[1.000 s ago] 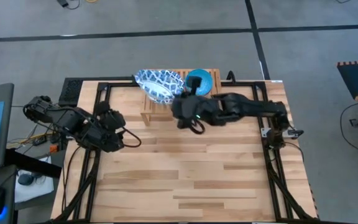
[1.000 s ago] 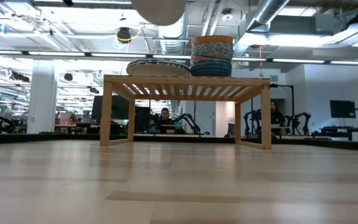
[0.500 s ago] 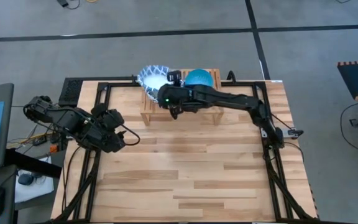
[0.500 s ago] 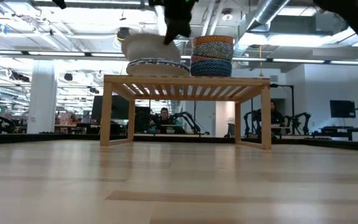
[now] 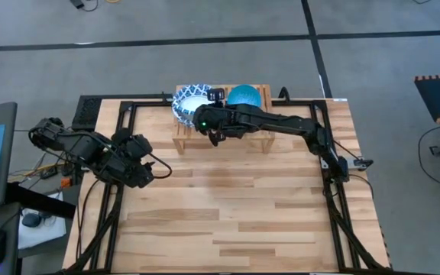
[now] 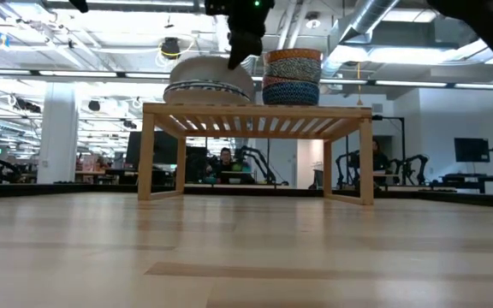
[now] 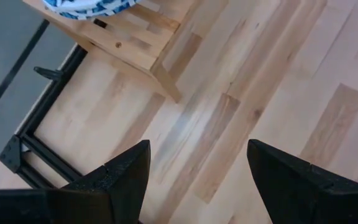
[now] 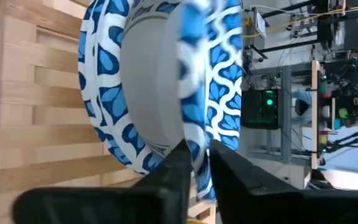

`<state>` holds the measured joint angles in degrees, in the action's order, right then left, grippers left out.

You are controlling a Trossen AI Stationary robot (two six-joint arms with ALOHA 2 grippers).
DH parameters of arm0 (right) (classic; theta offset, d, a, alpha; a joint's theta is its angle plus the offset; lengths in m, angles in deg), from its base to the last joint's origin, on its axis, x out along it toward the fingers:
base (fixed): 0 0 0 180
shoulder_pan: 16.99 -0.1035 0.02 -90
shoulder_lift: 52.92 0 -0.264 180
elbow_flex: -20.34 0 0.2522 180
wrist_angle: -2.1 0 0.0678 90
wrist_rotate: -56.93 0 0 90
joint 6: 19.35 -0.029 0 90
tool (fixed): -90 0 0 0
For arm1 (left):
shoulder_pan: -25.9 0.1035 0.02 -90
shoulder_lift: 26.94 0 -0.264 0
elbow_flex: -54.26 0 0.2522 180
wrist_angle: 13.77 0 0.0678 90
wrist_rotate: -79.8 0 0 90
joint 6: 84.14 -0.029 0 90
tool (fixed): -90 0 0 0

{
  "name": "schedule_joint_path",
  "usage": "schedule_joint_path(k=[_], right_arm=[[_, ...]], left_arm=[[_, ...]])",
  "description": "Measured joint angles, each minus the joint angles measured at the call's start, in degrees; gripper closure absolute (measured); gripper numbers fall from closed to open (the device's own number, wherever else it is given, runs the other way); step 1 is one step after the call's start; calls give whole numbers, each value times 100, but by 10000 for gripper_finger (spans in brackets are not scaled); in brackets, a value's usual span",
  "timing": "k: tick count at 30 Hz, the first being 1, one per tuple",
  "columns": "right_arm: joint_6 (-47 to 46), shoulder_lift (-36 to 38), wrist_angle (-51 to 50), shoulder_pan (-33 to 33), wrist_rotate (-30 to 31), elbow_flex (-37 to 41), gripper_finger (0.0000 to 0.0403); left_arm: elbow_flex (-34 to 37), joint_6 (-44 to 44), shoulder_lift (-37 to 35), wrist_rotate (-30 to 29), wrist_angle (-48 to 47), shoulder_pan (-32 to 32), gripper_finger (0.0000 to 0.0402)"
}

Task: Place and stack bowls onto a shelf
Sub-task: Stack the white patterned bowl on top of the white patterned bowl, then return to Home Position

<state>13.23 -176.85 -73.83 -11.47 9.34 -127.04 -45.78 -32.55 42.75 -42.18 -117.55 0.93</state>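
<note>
A low wooden shelf [image 5: 231, 143] [image 6: 255, 111] stands at the table's far edge. On its left part a blue-and-white dish [image 5: 189, 98] [image 6: 208, 70] lies tilted on a like dish [image 6: 208, 91]. A stack of small bowls [image 6: 293, 77], bright blue on top [image 5: 244, 95], stands on its right part. My right gripper [image 8: 199, 152] [image 6: 234, 60] reaches in over the shelf, slightly open, astride the upper dish's rim. My left gripper [image 7: 197, 149] [image 5: 153, 169] hangs open over the table's left side, holding nothing. My right gripper's fingers [image 8: 179, 171] stand either side of the upper dish's rim [image 8: 197, 140], one inside the dish and one outside, slanting down from the near right. Whether they touch the rim I cannot tell. The dish lies tilted on the lower dish on the shelf.
Black frame rails [image 5: 128, 114] run along the table's left, right and far edges. The bare plank tabletop [image 5: 228, 206] spreads in front of the shelf. Beyond the table the low view shows a room with desks and people [image 6: 227, 162].
My right gripper has carried the dish down and toward the far left, onto the shelf's left part. The dish was lifted clear, then sat tilted on the lower dish, and is still tilted on it now.
</note>
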Motion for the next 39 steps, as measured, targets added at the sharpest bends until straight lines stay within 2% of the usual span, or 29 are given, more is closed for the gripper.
schedule_joint_path(k=[8, 12, 18, 22, 27, 30, 35, 39], right_arm=[[-249, 108, -75, -57, -260, -2, 212], [-464, 236, -75, -168, -625, -7, 169], [-1636, 798, 158, -228, -2390, -39, 160], [-2598, 1217, 154, -130, -3167, -42, 170], [-3110, 1832, 330, -59, -3905, 8, 195], [-3113, 2174, 433, -90, -4231, 170, 226], [-3243, 2956, 959, -237, -4415, 1300, 302], [-3591, 3862, 2501, -428, -4664, 2958, 362]], left_arm=[[0, 16, 0, -242, 0, 0, 148], [0, 199, 0, -219, 2, 0, 148], [2, 291, 2, -322, 0, 0, 148], [5, 359, 0, -849, 237, -39, 148], [198, -487, 2, -1955, 1730, -225, 148], [468, -1159, 0, -2294, 2821, -245, 153], [1241, -2298, 2, -2297, 5092, -240, 196], [1959, -3468, 7, -1634, 7526, -238, 250]])
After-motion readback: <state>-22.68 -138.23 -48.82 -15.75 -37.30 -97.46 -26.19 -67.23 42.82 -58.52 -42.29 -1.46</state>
